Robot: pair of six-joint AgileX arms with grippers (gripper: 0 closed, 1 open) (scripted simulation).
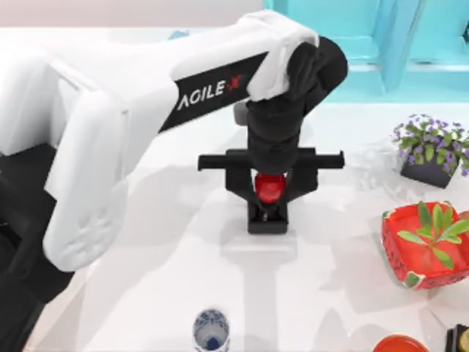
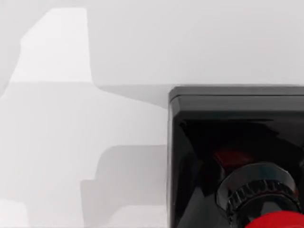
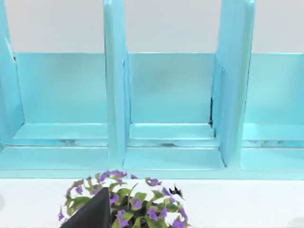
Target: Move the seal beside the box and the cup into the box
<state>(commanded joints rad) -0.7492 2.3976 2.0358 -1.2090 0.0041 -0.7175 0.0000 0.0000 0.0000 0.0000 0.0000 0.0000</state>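
Note:
The seal (image 1: 268, 199), a red ball knob on a black square base, stands on the white table at the middle of the top view. My left gripper (image 1: 270, 188) reaches over it from the left, its fingers pressed against both sides of the red knob. The left wrist view looks down from close by on the seal's black base (image 2: 228, 123) and the edge of the knob. The cup (image 1: 211, 330), white with a blue pattern, stands upright near the front edge, well apart from the seal. The box is out of view.
A turquoise shelf (image 1: 366, 44) (image 3: 166, 95) runs along the back right. A purple-flowered plant in a dark pot (image 1: 431, 150) (image 3: 123, 204) and a red watermelon-patterned plant bowl (image 1: 426, 246) stand at the right. A red round object (image 1: 399, 345) lies at the front right.

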